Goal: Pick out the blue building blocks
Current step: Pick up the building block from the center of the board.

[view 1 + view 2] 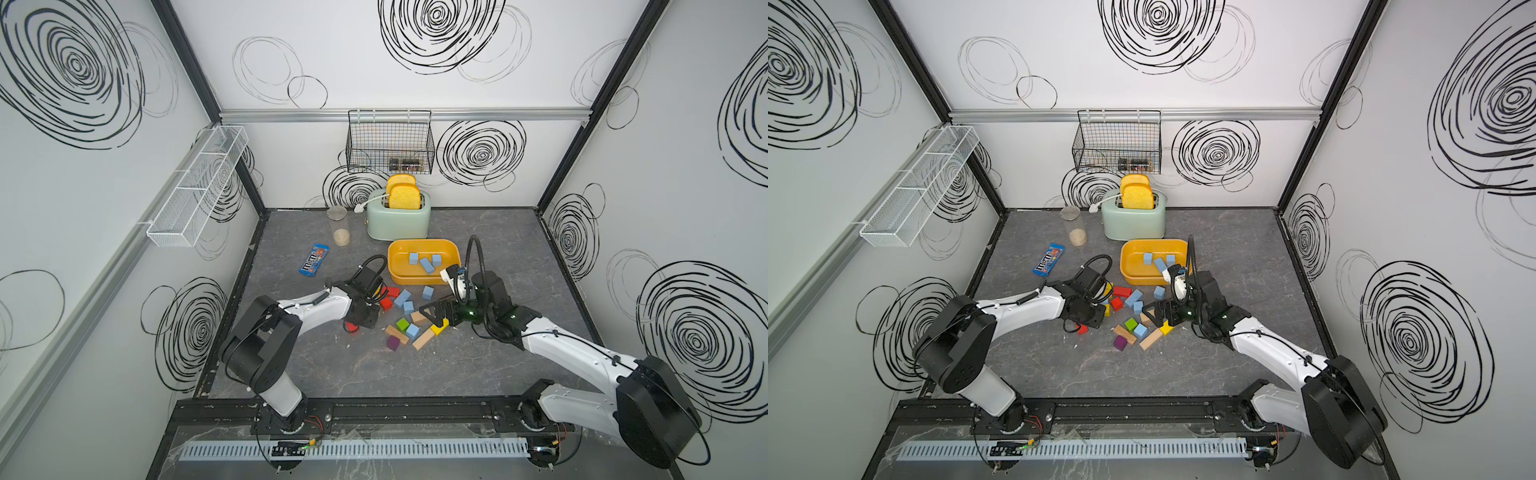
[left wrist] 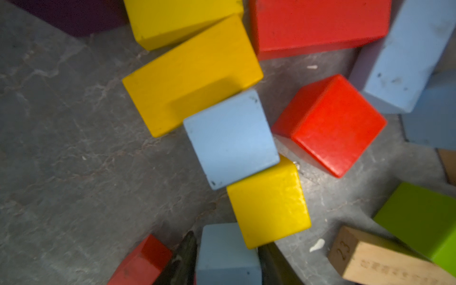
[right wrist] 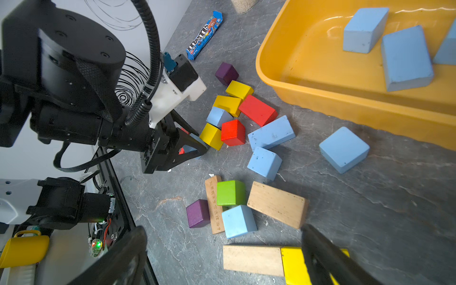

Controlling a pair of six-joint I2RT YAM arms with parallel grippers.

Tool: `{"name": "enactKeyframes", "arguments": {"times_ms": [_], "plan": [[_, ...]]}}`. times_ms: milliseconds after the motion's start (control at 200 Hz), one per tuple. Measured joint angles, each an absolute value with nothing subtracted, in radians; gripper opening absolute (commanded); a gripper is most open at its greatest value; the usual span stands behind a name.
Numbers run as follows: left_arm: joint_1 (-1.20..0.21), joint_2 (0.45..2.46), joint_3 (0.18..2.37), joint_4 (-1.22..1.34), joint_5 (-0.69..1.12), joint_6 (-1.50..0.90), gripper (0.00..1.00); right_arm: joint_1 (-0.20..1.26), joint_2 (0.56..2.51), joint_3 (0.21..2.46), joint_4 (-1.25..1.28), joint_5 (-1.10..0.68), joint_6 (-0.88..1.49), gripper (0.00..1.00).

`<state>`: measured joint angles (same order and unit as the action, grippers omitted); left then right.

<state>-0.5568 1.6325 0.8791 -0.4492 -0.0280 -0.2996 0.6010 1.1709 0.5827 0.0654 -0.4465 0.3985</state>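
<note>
Meanwhile, the left gripper (image 2: 229, 240) pinched a blue block (image 2: 228, 257) on the tabletop (image 1: 332, 365), the right gripper (image 1: 435, 312) hanging wide open nearby. Three blue blocks (image 1: 427, 265) already lay in the yellow tray (image 1: 415, 242); the next move likely called for lifting clear of the yellow block (image 2: 269, 204) alongside.

Pale blue blocks (image 1: 427, 264) show against yellow tub (image 1: 424, 242) and grey-marbled tabletop (image 1: 415, 374)

Both top views look down from high above the near edge toward the far wall, covering the whole table (image 1: 415, 365). The left wrist camera hangs close over the block pile (image 2: 232, 138); the right wrist camera, farther back, looks leftward over that pile and the yellow tray (image 3: 308, 81); all four views share its blue building blocks (image 1: 1133, 297)
</note>
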Motion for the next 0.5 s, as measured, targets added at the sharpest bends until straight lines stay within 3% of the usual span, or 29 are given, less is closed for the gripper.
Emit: {"name": "enactKeyframes", "arguments": {"times_ms": [500], "plan": [[-0.565, 1.634, 0.879, -0.469, -0.047, -0.294, 0.33, 0.600, 1.171, 0.583, 0.065, -0.447, 0.398, 0.98]]}}
